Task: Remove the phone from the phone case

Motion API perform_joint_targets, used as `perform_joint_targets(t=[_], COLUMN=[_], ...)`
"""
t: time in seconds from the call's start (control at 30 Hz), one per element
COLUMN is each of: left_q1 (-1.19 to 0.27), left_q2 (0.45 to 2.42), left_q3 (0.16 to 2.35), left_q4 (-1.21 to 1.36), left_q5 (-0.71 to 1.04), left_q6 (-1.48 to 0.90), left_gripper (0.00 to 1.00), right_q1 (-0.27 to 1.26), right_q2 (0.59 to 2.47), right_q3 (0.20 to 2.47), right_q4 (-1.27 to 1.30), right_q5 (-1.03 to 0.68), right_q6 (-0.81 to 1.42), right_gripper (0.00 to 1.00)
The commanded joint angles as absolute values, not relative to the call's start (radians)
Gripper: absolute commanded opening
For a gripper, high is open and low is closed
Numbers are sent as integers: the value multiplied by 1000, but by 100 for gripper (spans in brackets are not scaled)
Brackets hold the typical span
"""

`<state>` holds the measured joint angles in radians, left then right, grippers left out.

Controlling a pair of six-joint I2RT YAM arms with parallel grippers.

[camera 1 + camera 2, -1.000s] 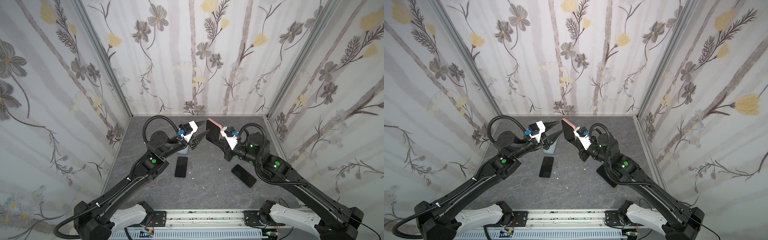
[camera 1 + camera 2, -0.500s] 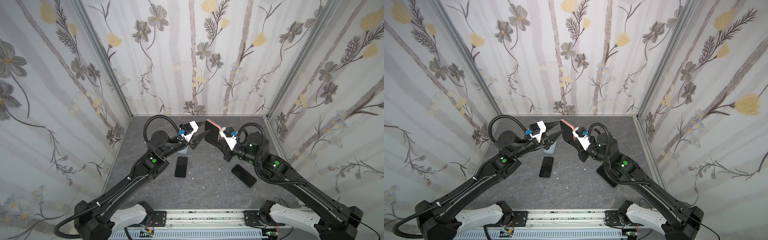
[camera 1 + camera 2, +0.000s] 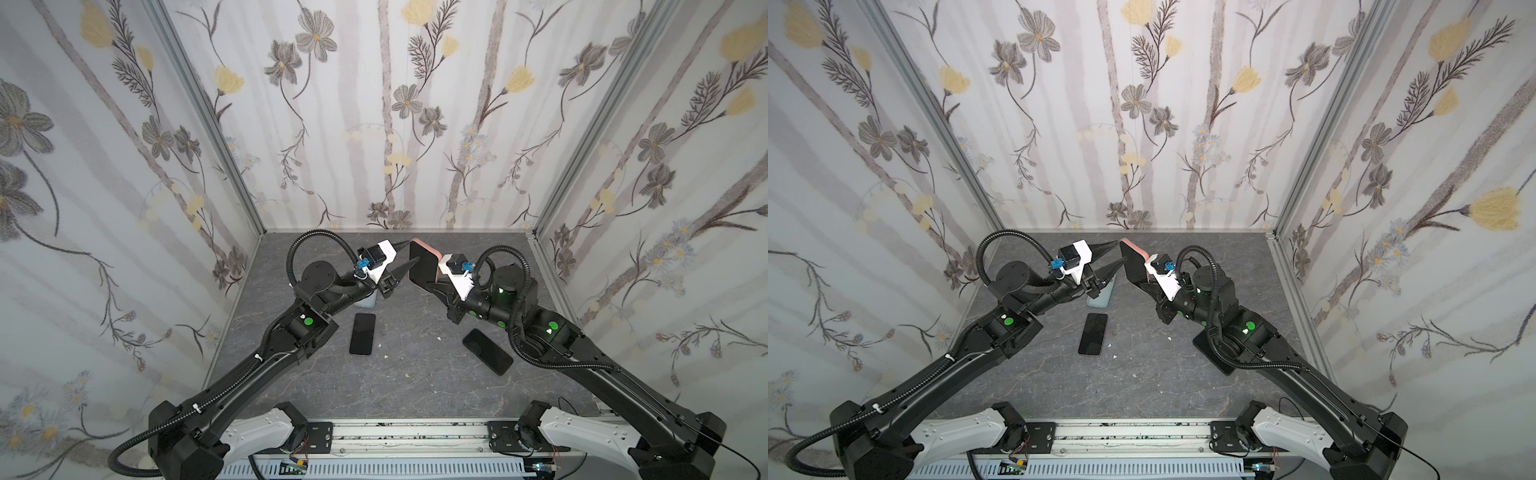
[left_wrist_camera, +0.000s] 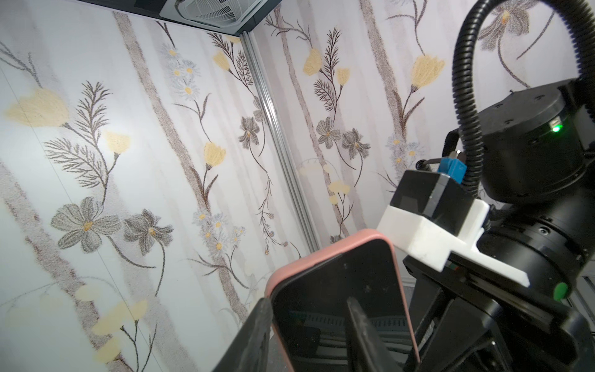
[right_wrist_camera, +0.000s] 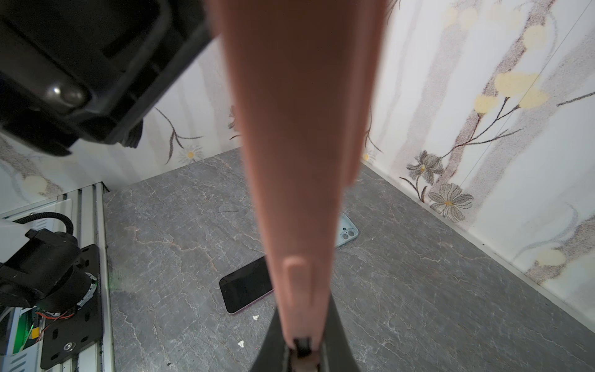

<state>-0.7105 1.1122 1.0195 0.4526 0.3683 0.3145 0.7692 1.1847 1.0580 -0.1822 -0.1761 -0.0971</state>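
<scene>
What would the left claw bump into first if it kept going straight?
The pink-cased phone, held up by the right gripper. The open left gripper straddles its edge in the left wrist view; whether the fingers touch it yet is unclear.

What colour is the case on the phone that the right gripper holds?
The case is salmon pink, clearest in the right wrist view.

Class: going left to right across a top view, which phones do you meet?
Flat black phone mid-table → raised pink-cased phone → angled black phone farther right.
</scene>
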Motion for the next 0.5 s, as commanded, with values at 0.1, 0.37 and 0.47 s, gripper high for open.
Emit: perform_joint_targets(t=[0.1,0.37,0.47], left_q1=[-710,-711,-711], left_q2=[1111,1118,1121], left_q3=[1024,1031,1031], left_q4=[471,471,472], left_q5=[355,384,384], left_q6=[330,324,324], left_gripper=[40,36,34], right_q1=[770,771,770], right_q2=[1189,1201,1201], right_q3=[1065,1075,1076], right_q4=[-130,-139,-141], right_q5=[-182,-190,-191], right_q6=[-110,-111,-111], right_gripper=[0,0,0])
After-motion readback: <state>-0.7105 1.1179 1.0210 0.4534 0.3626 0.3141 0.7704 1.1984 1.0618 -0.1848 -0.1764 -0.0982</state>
